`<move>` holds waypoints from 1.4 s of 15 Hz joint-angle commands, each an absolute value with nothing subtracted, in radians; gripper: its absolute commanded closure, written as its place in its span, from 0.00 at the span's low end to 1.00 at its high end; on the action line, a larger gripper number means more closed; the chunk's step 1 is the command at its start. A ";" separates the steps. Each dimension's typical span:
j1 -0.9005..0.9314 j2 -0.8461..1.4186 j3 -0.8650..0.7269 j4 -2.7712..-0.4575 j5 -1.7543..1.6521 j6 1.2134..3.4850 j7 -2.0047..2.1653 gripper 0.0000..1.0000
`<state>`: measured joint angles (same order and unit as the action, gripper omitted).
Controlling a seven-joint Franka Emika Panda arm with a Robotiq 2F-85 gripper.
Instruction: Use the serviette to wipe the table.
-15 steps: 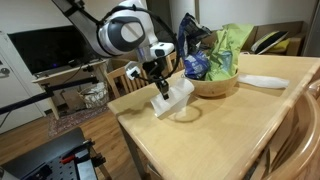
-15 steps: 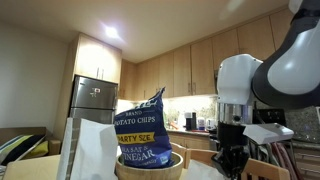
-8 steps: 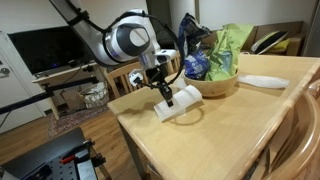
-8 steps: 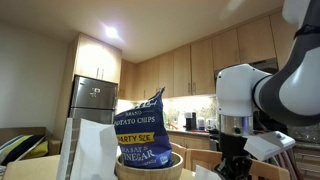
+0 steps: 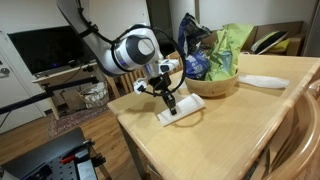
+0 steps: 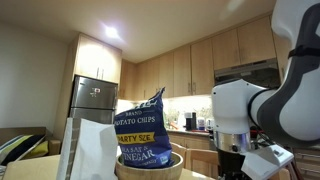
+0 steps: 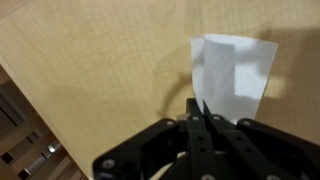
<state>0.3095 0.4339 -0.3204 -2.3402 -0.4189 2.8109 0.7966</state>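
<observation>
The gripper (image 5: pixel 171 99) points down at the table (image 5: pixel 235 135) in an exterior view, its tip on the serviette (image 5: pixel 183 108). The serviette is held bent over in the gripper at the pale top near the table's front corner. In the wrist view the two fingers come up from 6 o'clock and meet at the gripper (image 7: pixel 201 118), pressed together on the near edge of the serviette (image 7: pixel 235 75). The white sheet spreads away toward 1 o'clock over the table (image 7: pixel 90 70), and its left side looks folded up, casting a thin shadow on the wood.

At 2 o'clock from the serviette, close but apart, stands a wooden bowl (image 5: pixel 212 87) holding a blue chip bag (image 5: pixel 195 58) and a green bag (image 5: pixel 232 48). At 3 o'clock from the bowl lies a flat oblong white cloth (image 5: pixel 262 82).

In the low exterior view the chip bag (image 6: pixel 140 125) rises out of the wooden bowl (image 6: pixel 150 166), the arm's white body (image 6: pixel 245 105) sits at 3 o'clock of it, and the serviette is hidden
</observation>
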 commanded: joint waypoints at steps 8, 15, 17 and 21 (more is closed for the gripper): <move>0.325 0.476 -0.327 -2.314 -0.404 2.796 0.784 1.00; 0.382 0.504 -0.343 -2.302 -0.433 2.795 0.809 1.00; 0.401 0.517 -0.348 -2.299 -0.440 2.797 0.811 1.00; 0.445 0.542 -0.368 -2.295 -0.458 2.804 0.815 1.00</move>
<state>0.4042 0.5186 -0.3377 -2.3136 -0.4251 2.8074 0.7944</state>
